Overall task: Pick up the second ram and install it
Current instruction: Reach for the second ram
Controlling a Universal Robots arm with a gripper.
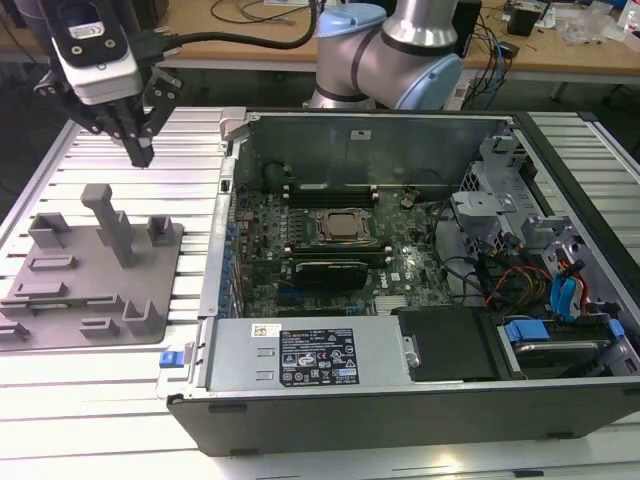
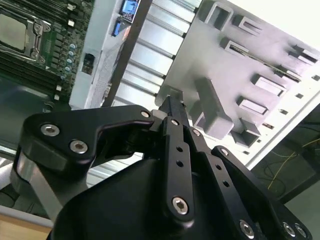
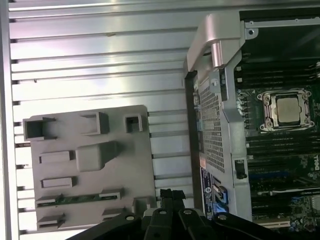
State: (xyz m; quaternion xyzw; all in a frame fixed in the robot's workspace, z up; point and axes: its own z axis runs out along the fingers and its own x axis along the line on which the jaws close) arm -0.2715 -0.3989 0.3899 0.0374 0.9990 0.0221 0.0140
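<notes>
Print covers a label [image 1: 318, 365] on the PSU [image 1: 230, 355], bottom centre of exterior view. We see gripper [image 1: 140, 152] upper left, fingers together & empty, near the grey holder [image 1: 155, 270]; second ram [image 3: 75, 198] stands in its long slot, apart from the tips.

One wide camera off the arm, two close ones riding at its wrist.
The exterior view looks obliquely down over the open computer case [image 1: 350, 150], with the grey holder plate [image 1: 70, 325] on the exterior view's left; the first wrist view faces almost straight down; the second wrist view peers steeply along the gripper [image 2: 170, 102], seemingly nearer; both wrist views share the plate and the processor socket [image 3: 289, 110].
</notes>
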